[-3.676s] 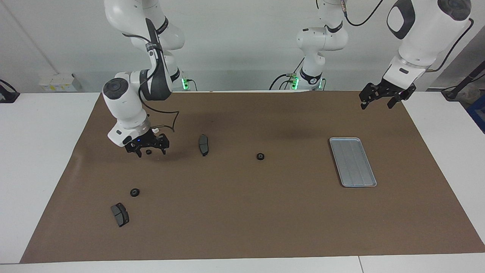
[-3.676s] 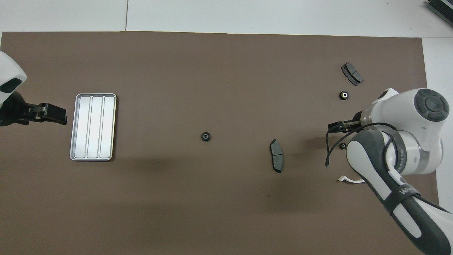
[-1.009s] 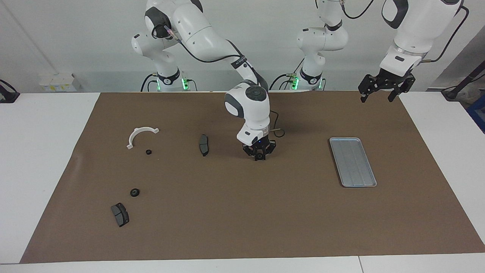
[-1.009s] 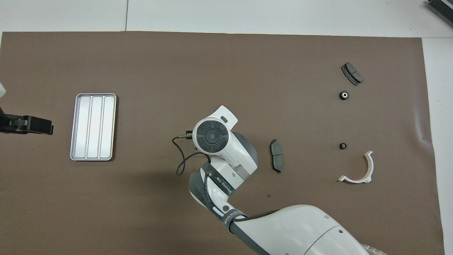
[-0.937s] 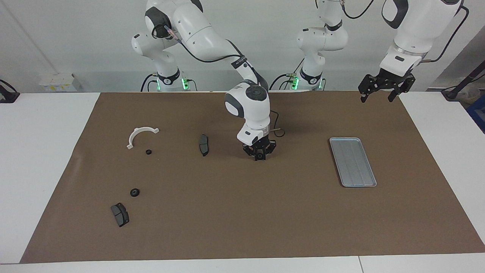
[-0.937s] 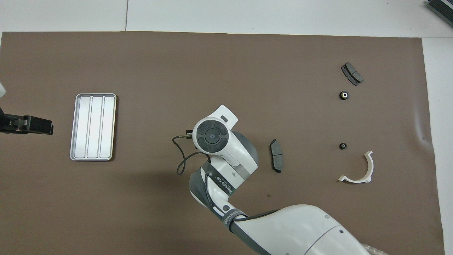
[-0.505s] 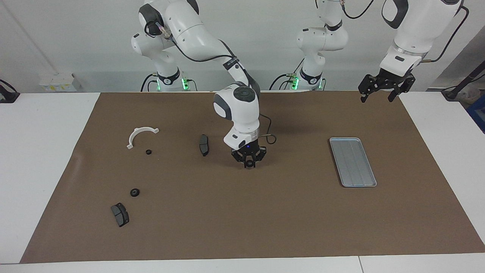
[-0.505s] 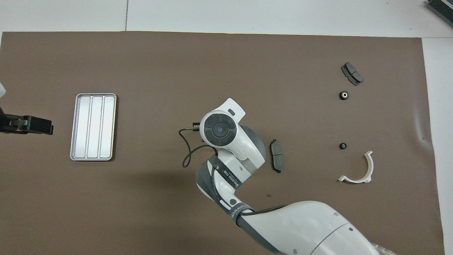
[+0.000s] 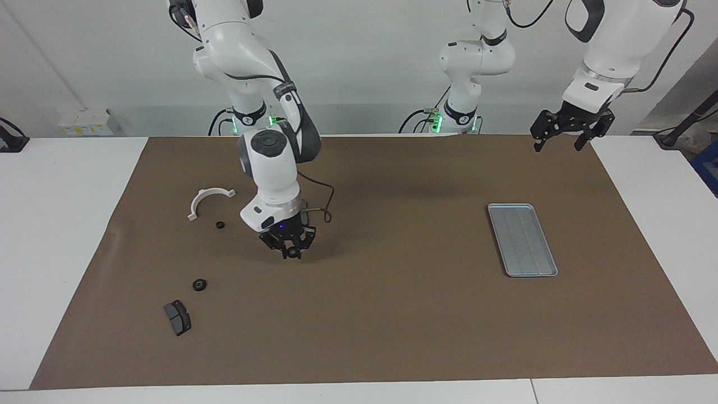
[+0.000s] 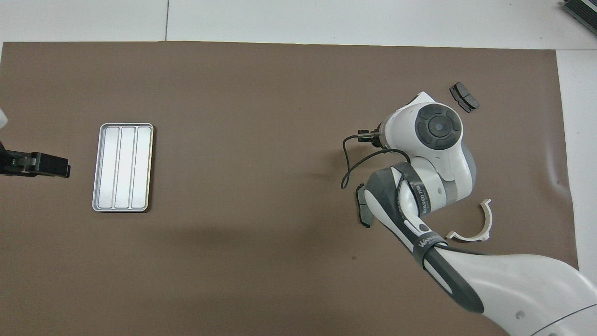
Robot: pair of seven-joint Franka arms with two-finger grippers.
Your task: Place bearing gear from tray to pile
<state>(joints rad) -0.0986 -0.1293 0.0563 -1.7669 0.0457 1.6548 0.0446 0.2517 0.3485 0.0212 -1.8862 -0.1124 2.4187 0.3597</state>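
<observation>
A small dark gear is clenched between the jaws of the right gripper, which hangs low over the brown mat, toward the right arm's end of the tabletop from the tray. The gear appears to be carried this way so that it can be set down among the pile's parts.

With the tray as landmark, all those parts lie well apart from it toward the right arm's end: the white bracket, a tiny gear just beside the bracket, another gear and a brake pad farthest from the robots. A second pad is half hidden under the right arm in the overhead view. No gears are seen in the tray, so this is judged an early transfer. The loose scatter suggests that an exact spot is not required.

The left gripper is held in the air with its jaws released, about as far from the robots as the tray and grasping nothing; that arm waits.

White lettering is seen on the right arm's dark link, but it cannot be read with certainty.
</observation>
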